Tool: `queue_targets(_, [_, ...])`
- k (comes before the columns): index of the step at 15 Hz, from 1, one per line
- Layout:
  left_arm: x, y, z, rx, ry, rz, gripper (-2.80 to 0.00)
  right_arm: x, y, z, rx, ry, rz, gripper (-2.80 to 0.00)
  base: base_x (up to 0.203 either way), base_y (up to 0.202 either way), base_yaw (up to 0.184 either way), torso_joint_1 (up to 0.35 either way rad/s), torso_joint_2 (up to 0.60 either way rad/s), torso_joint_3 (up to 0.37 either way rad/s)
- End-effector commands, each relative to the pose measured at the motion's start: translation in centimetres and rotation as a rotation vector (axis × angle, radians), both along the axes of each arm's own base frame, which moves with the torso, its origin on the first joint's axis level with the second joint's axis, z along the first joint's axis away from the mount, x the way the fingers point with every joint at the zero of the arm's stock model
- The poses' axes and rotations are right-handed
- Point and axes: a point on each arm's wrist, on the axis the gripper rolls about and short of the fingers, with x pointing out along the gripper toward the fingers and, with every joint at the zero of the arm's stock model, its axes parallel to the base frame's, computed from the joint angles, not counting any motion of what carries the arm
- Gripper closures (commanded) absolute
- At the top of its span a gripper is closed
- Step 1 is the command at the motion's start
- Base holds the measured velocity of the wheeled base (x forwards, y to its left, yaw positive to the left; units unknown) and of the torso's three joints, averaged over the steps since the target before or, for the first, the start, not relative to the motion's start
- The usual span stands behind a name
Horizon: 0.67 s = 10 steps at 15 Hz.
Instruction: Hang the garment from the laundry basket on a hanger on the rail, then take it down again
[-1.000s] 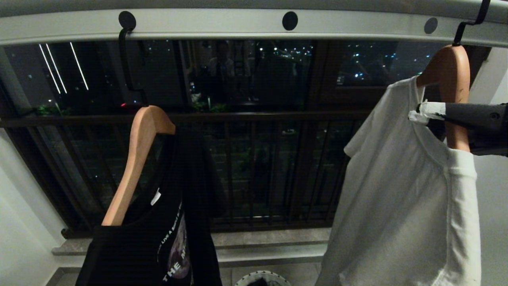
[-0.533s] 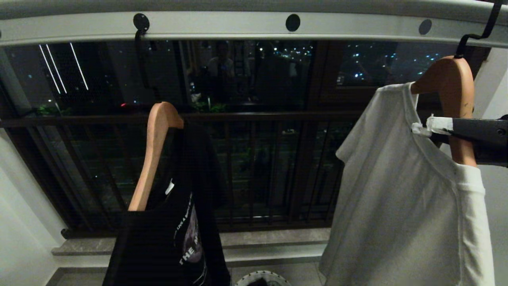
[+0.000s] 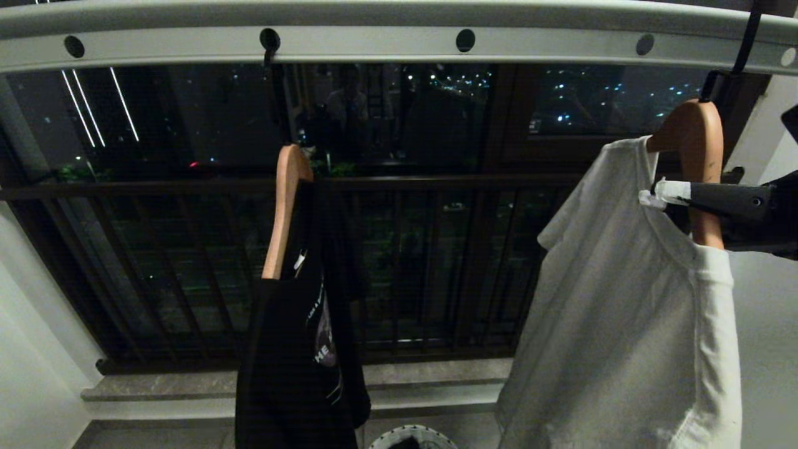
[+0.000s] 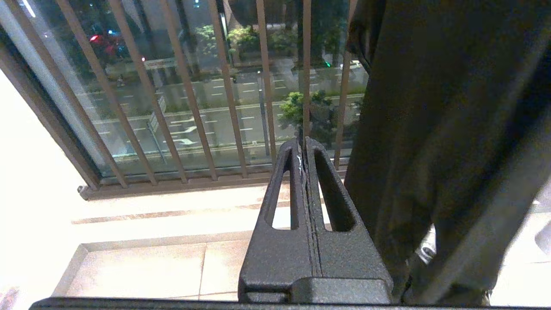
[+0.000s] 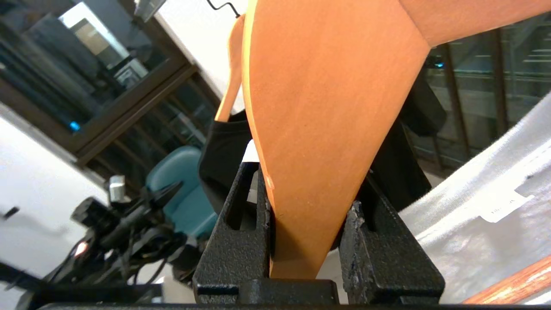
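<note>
The white garment (image 3: 617, 299) hangs on a wooden hanger (image 3: 695, 131) at the right, below the pale grey rail (image 3: 374, 47). My right gripper (image 3: 676, 192) reaches in from the right and is shut on that hanger's arm just above the shirt's collar. In the right wrist view, the right gripper (image 5: 308, 189) has its jaws clamped on the hanger (image 5: 327, 107), with the garment (image 5: 482, 224) beside it. The black hook (image 3: 742, 43) rises past the rail's right end; where it catches is hidden. Only the laundry basket's rim (image 3: 411, 431) shows at the bottom edge. My left gripper (image 4: 303, 144) is shut and empty, low beside dark cloth.
A black printed shirt (image 3: 293, 374) hangs edge-on from a second wooden hanger (image 3: 283, 206), hooked in a rail hole left of centre. Dark window bars (image 3: 405, 268) and a stone ledge (image 3: 187, 386) lie behind. A teal chair (image 5: 181, 189) stands to the side.
The rail has swung away, its holes drawing closer together. The black shirt and its hanger slid right and turned edge-on. My right gripper and the white shirt's hanger sank slightly.
</note>
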Motion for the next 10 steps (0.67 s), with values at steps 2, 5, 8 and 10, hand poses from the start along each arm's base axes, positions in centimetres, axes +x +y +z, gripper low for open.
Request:
queue_targets(2, [0.0,0.0,-0.1,0.000,0.002,0.000,0.00,1.7,-0.8,-1.2,0.007,0.042,-0.016,0.00,0.000,0.000,0.000,0.000,0.00,0.000])
queue_targets(5, [0.0,0.0,-0.1,0.000,0.002,0.000,0.00,3.0,-1.4,-2.0,0.007,0.045,-0.026,0.00,0.000,0.000,0.000,0.000,0.00,0.000])
queue_targets(8, [0.0,0.0,-0.1,0.000,0.002,0.000,0.00,4.2,-2.0,-2.3,0.008,0.046,-0.035,0.00,0.000,0.000,0.000,0.000,0.00,0.000])
queue_targets(10, [0.0,0.0,-0.1,-0.001,0.002,0.000,0.00,4.3,-2.0,-2.1,0.005,0.039,-0.024,0.00,0.000,0.000,0.000,0.000,0.00,0.000])
